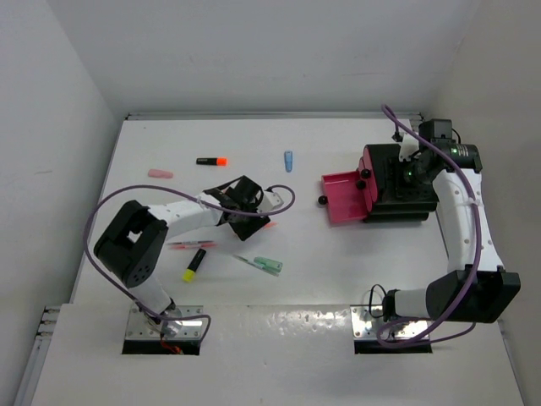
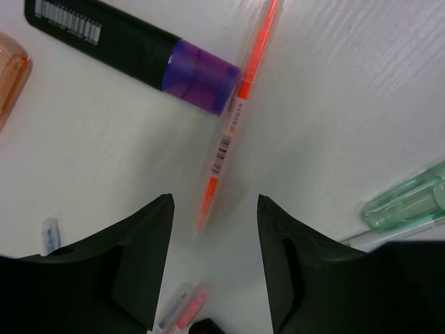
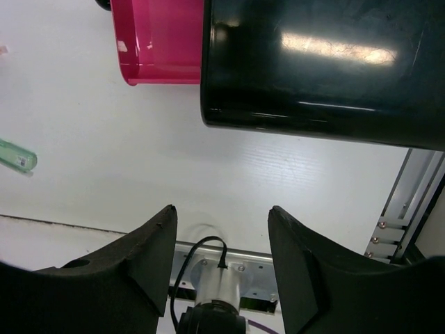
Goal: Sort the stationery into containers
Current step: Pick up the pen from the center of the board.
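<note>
Look well to the left of the black box (image 1: 406,194) for the thin orange pen (image 2: 233,125), flat on the table and far from the pulled-out red drawer (image 1: 342,199). Note its long axis running straight out of the gap of the left gripper (image 2: 214,202), near end between the spread, empty jaws, purple-tipped highlighter (image 2: 132,52) just beside. Judge a squeeze across the barrel likely to catch it. Leave the right gripper (image 3: 221,212), likewise spread and empty, above the box, much farther from the pen.

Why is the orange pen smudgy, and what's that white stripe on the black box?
Left wrist view: the orange pen blurs at its lower end. Right wrist view: the black box is glossy; the stripe is reflected light.
</note>
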